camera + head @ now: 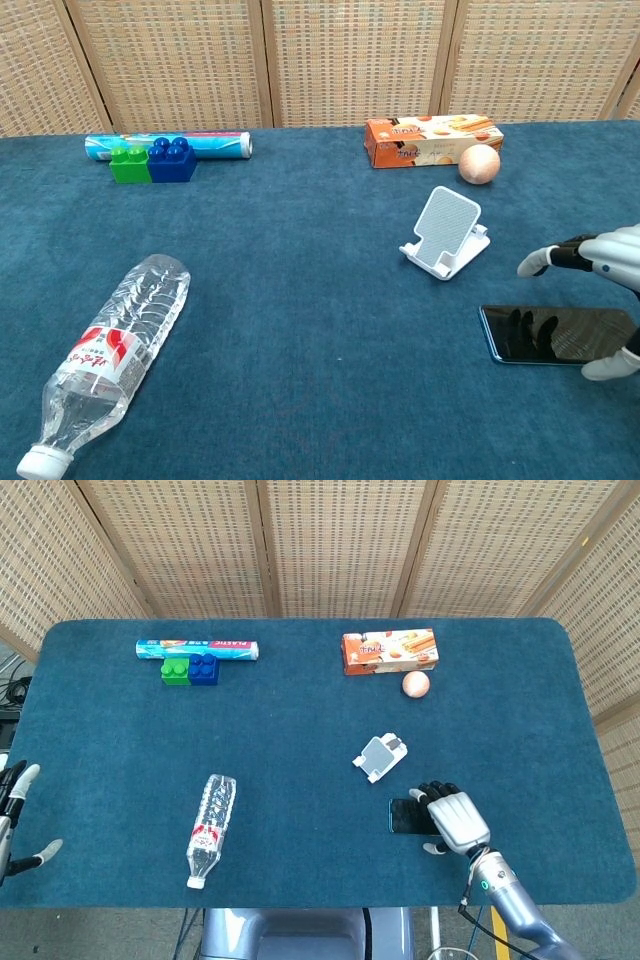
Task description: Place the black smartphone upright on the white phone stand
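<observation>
"PLASTIC" legible on the foil roll; no legible text on the box [390, 650] or bottle label [103, 355]

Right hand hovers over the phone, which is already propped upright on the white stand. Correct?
No. In the chest view the phone lies flat on the table, apart from the empty stand. The right hand does hover over it.
</observation>
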You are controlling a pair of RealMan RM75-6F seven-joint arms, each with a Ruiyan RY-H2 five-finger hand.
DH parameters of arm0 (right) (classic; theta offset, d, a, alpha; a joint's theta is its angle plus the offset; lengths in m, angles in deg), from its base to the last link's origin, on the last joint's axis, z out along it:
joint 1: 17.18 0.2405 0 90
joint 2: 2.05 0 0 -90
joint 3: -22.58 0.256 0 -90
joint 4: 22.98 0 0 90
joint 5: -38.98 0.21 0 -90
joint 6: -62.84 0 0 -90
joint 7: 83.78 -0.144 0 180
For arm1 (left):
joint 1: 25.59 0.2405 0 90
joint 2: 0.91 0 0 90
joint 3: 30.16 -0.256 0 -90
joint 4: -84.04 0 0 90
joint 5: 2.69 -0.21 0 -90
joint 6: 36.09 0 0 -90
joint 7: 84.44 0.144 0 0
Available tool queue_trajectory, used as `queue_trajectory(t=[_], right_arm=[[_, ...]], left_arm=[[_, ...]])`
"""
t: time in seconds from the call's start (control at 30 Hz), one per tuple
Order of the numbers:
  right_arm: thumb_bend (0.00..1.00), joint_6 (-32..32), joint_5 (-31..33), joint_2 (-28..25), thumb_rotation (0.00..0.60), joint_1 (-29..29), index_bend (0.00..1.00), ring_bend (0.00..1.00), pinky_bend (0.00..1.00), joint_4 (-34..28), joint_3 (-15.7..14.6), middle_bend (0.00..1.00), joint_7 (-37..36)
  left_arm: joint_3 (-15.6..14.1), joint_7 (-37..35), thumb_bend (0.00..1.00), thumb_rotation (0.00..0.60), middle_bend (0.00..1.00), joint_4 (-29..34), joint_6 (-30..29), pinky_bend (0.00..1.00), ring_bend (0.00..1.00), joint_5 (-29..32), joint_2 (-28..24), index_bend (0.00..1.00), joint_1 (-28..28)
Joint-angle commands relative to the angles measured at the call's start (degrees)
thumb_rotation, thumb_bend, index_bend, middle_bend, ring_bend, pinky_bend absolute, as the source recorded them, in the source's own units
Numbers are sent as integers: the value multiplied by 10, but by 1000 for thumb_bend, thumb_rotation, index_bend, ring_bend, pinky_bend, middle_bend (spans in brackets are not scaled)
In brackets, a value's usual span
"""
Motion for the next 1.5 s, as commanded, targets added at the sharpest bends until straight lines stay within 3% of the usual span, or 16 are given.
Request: queue_trajectory(t=[0.03,0.23,1.1,1.27,1.5], right_arm=[[53,-4,16,13,600,7,196,198,255,17,3,231,12],[105,-14,35,18,600,12,197,219,279,38,1,250,6],[133,-5,27,42,600,15,237,236,283,124,-22,268,-47],[389,-12,35,45,600,16,363,359,292,132,-25,392,-52],[588,-18,25,41,600,19,463,480,375,130,-30,517,-82]], left_arm=[[0,-3,2,600,0,-1,1,0,0,1,-1,0,0],[0,-5,2,600,0,-2,5,0,0,1,-3,0,0],[2,17,1,600,0,6,12,0,0,7,2,0,-2],[1,18,2,600,0,5,14,0,0,5,3,0,-3],[2,17,1,600,0,4,14,0,0,5,3,0,-3]])
